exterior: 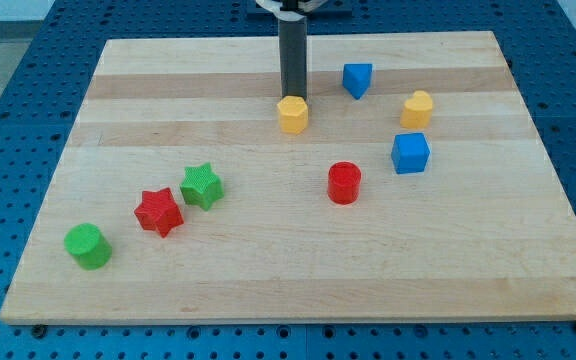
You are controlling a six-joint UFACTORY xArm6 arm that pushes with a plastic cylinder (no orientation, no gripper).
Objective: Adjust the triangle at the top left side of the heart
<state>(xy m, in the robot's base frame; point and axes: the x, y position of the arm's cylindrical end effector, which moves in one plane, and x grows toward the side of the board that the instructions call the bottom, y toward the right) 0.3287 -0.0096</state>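
My tip (293, 97), a bare rod with no claw, touches the yellow hexagon (293, 114), left of the triangle (357, 79) and heart (417, 108).

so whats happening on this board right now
A robot arm's dark rod is working on a wooden board scattered with small blocks. My tip sits right behind the yellow hexagon, at the view's top centre. The blue triangle lies to the view's right of the tip, apart from it and up-left of the yellow heart. It has not been touched yet.
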